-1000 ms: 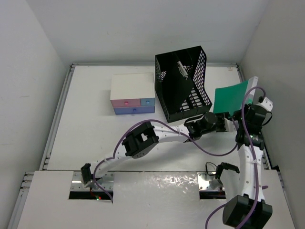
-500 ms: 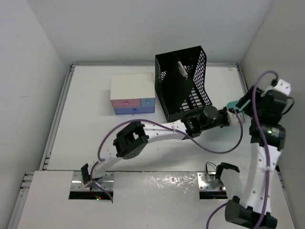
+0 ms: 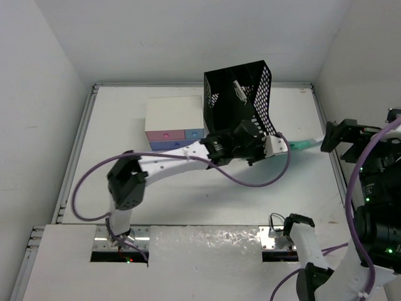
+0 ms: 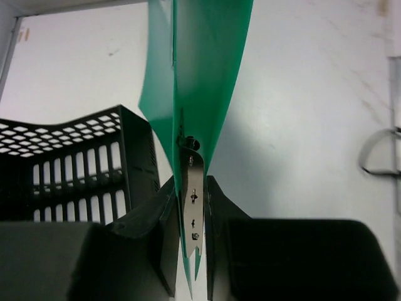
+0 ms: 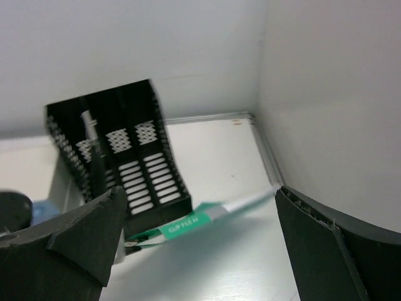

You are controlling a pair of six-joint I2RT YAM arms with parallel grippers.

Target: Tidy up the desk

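Note:
My left gripper (image 3: 280,145) is shut on the spine end of a green clip file (image 3: 302,144). It holds the file edge-on above the desk (image 3: 119,157), just right of the black mesh file holder (image 3: 241,106). In the left wrist view the green clip file (image 4: 197,75) runs up from between the pads of the left gripper (image 4: 191,244), its metal clip showing. My right gripper (image 3: 339,136) stands open near the right wall, apart from the file. Through the wide jaws of the right gripper (image 5: 197,241) I see the green clip file (image 5: 188,224), with nothing between the fingers.
A small cream-topped box with pink and blue drawers (image 3: 174,123) stands left of the black holder. The black file holder (image 5: 116,157) has a silver clip-like item (image 3: 238,89) inside. A metal rail (image 3: 331,150) and the right wall lie close to the right arm.
The right gripper opened, let go of the green file and drew back to the right. The left gripper shut on the file, turned it edge-on and carried it left toward the holder.

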